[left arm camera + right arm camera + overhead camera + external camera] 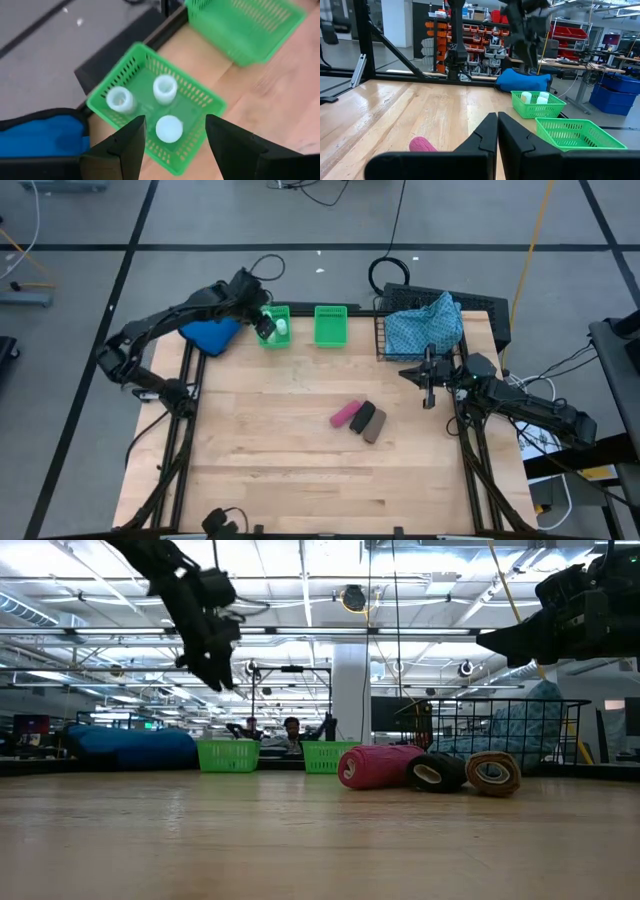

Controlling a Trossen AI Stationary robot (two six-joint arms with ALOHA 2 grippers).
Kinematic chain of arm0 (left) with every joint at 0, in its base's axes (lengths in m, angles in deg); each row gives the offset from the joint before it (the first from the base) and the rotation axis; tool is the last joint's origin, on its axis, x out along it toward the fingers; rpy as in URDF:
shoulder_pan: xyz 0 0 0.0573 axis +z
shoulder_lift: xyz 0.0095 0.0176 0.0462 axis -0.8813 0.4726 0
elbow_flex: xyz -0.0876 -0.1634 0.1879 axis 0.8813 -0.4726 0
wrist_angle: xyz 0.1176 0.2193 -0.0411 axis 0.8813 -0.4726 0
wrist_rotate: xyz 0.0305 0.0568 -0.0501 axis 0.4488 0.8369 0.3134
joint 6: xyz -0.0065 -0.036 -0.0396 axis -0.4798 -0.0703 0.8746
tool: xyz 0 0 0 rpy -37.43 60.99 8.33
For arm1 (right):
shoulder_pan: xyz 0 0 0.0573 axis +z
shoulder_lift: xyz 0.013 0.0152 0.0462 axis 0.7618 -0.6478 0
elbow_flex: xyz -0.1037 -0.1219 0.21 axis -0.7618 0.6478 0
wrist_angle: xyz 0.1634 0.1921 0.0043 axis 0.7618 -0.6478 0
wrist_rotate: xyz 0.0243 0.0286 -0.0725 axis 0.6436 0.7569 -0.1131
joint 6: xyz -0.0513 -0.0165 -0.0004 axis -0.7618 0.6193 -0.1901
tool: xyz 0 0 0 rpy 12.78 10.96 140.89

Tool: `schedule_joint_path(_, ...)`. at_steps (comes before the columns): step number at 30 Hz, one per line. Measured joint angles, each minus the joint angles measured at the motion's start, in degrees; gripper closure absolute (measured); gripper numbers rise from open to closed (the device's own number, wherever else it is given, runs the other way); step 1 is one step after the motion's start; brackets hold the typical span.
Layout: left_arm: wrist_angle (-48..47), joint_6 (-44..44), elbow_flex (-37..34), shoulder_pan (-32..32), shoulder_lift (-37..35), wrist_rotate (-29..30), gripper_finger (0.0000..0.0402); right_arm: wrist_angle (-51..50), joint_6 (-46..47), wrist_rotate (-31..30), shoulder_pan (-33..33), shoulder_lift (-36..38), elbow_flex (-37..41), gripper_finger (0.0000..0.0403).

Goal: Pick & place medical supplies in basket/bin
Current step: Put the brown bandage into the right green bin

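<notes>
Bottles (169, 128), all three, sit in green bin (274, 327) w/ left gripper (175, 135) part-open, empty, overhead. Cloth (425, 325) already in basket (382, 340); rolls (358, 418) on counter nearby, not yet moved. Right gripper (430, 398) closed, empty.

My left arm reaches toward the upper left of the high view, its left pincer (266, 327) pointing down with the jaws parted and nothing between them. My right arm sits at the right edge of the high view, bent inward, its right pincer (429, 385) closed tight and empty.
</notes>
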Motion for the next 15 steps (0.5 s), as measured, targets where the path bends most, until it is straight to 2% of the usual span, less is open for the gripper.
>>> schedule_joint_path(6, 0.01, 5.0, 0.02, 0.0, -8.42, -0.91, 0.0192, 0.0, -0.02, -0.02, 0.0, -0.02, -0.02, 0.0399)
schedule_joint_path(15, 0.01, 5.05, 0.04, -0.02, -22.15, -0.96, 0.0192, 0.0, -0.01, 0.0, -0.01, 0.0, -0.02, 0.0399)
